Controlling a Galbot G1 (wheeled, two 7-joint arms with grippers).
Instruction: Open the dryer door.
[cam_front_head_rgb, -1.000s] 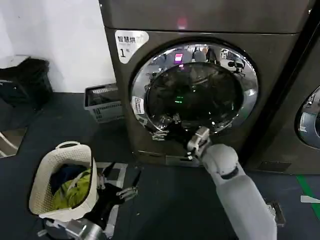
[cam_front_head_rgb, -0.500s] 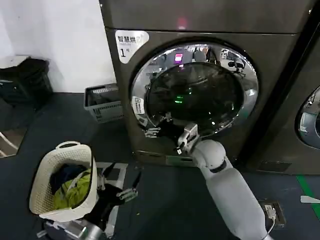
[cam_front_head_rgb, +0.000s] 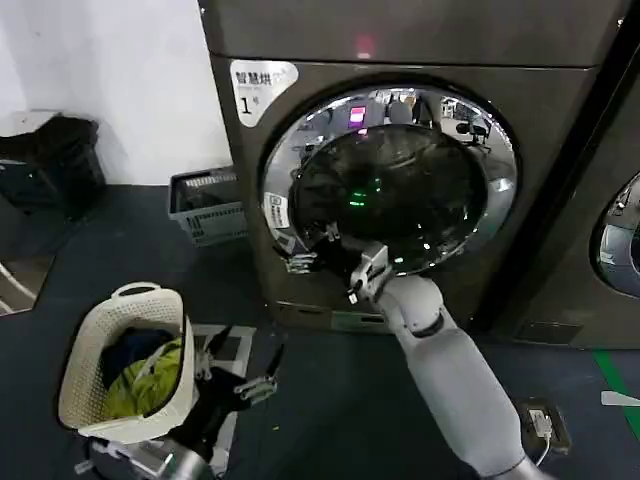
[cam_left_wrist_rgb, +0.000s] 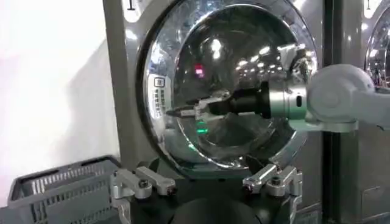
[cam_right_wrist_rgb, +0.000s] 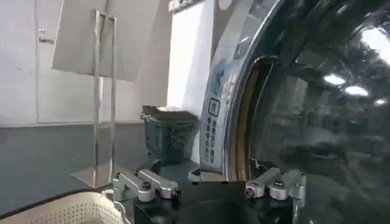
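Observation:
The dryer door (cam_front_head_rgb: 390, 180) is a wide round door with a shiny chrome rim and dark glass, lying flat against the machine front. It also shows in the left wrist view (cam_left_wrist_rgb: 231, 49) and close up in the right wrist view (cam_right_wrist_rgb: 304, 122). My right gripper (cam_front_head_rgb: 312, 250) reaches to the door's lower left rim, beside the white sticker, fingers spread and holding nothing; the same gripper appears from the side (cam_left_wrist_rgb: 195, 106) and from its own wrist (cam_right_wrist_rgb: 211, 192). My left gripper (cam_front_head_rgb: 245, 385) hangs low by the floor, open (cam_left_wrist_rgb: 207, 187), facing the door from a distance.
A white laundry basket (cam_front_head_rgb: 125, 360) with clothes stands on the floor at my left. A grey crate (cam_front_head_rgb: 205, 205) sits against the wall beside the dryer. A neighbouring machine (cam_front_head_rgb: 620, 235) stands at the right. A black bin (cam_front_head_rgb: 50, 160) is at far left.
My right arm has swung left across the lower part of the door, bringing its gripper closer to the left rim. The left arm has stayed in place.

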